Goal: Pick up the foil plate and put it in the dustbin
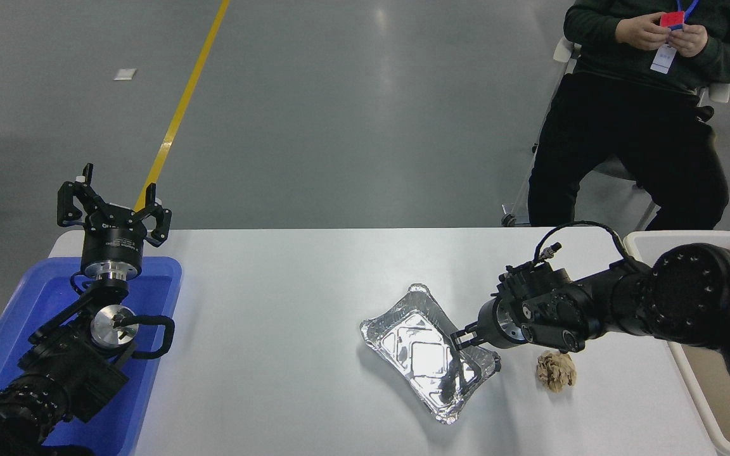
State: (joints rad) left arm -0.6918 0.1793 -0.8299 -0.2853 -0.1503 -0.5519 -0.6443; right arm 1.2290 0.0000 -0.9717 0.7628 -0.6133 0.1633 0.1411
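Note:
The foil plate (425, 354), a shiny silver rectangular tray, lies flat on the white table (276, 304), right of centre. My right gripper (460, 339) reaches in from the right and sits low at the plate's right rim. Its fingers look slightly open, astride the rim. The dustbin (720, 235), cream-white with a thick rim, stands at the table's right end, partly hidden by my right arm. My left gripper (111, 199) is parked open at the left, well above the table.
A small crumpled brown paper ball (556, 371) lies just right of the plate, under my right wrist. A blue plastic tub (35, 297) stands at the left under the left arm. A person sits at the far right, holding a small cube.

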